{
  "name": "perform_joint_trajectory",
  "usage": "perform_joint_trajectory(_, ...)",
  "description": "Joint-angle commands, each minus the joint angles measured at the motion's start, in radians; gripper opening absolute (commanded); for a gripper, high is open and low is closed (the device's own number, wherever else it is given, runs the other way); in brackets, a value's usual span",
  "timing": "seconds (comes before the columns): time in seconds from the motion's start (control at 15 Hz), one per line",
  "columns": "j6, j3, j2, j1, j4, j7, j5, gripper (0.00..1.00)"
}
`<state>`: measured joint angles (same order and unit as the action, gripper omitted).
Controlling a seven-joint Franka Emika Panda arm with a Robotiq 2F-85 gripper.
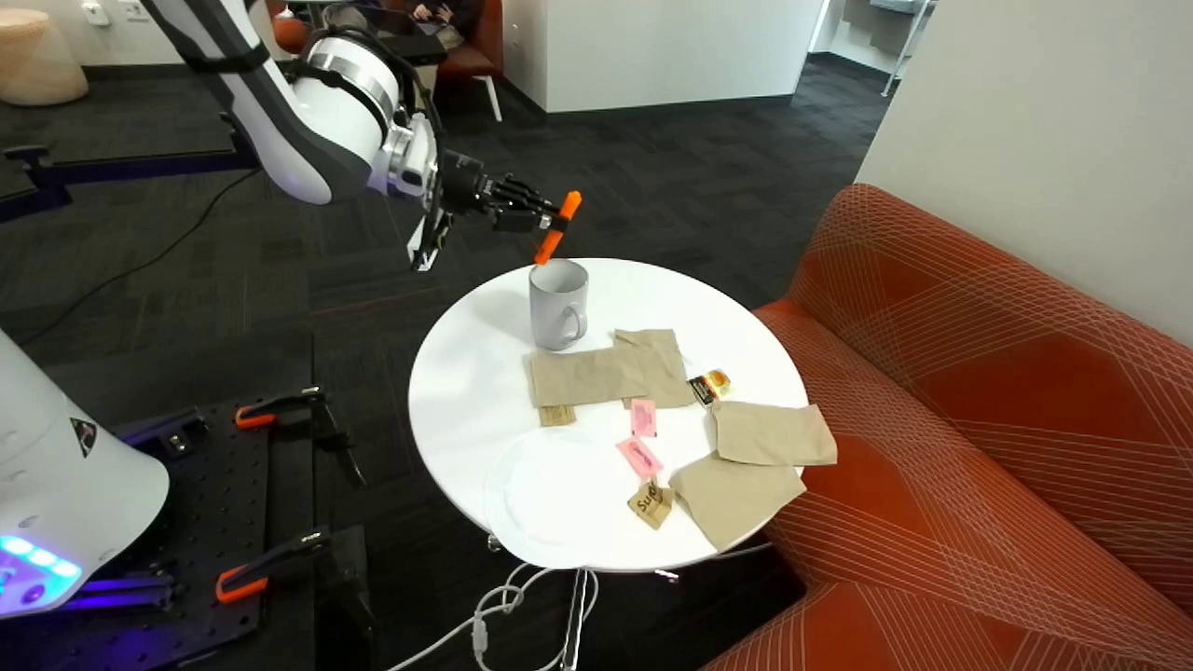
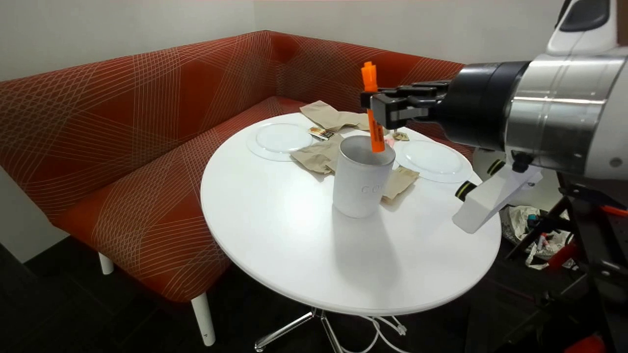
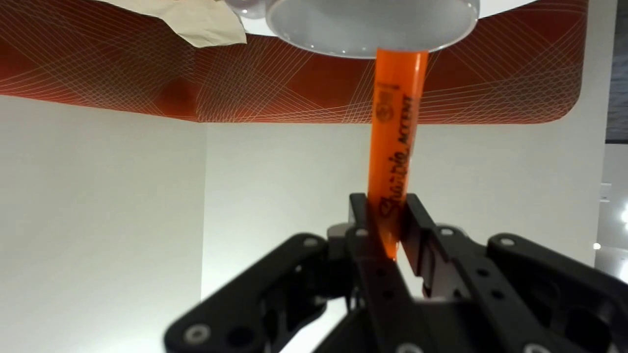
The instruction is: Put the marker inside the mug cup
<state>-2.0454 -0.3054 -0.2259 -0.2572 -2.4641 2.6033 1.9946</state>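
Observation:
The orange marker (image 1: pixel 549 246) is held by my gripper (image 1: pixel 559 221), which is shut on it around its middle. In both exterior views the marker (image 2: pixel 377 133) is roughly upright and slightly tilted. The light grey mug cup (image 1: pixel 555 315) stands upright on the white table, just below the gripper (image 2: pixel 379 105). The marker's lower end overlaps the mug's (image 2: pixel 360 189) opening near the rim; I cannot tell whether it is just above or slightly inside. In the wrist view the marker (image 3: pixel 396 122) sits between the fingers (image 3: pixel 386 208), its far end at the mug's (image 3: pixel 373 27) rim.
The round white table (image 1: pixel 466 373) bears brown napkins (image 1: pixel 592 375), pink packets (image 1: pixel 643 417), a small black-and-yellow packet (image 1: pixel 711 385) and clear plates (image 2: pixel 284 139). The mug's handle (image 1: pixel 576 322) points toward the napkins. A red bench (image 1: pixel 932 391) borders the table.

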Motion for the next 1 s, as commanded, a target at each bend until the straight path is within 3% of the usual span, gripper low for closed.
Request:
perform_joint_trajectory(0.0, 0.039, 0.007, -0.018, 0.006, 0.005, 0.000, 0.005, 0.05)
perform_joint_trajectory(0.4, 0.055, 0.023, -0.066, 0.020, 0.025, 0.000, 0.014, 0.05)
perform_joint_trajectory(0.47, 0.056, 0.023, -0.073, 0.023, 0.027, 0.000, 0.016, 0.44)
perform_joint_trajectory(0.53, 0.058, 0.024, -0.078, 0.023, 0.028, 0.000, 0.016, 0.46)
perform_joint_trajectory(0.93, 0.062, 0.024, -0.095, 0.030, 0.036, 0.000, 0.014, 0.89)
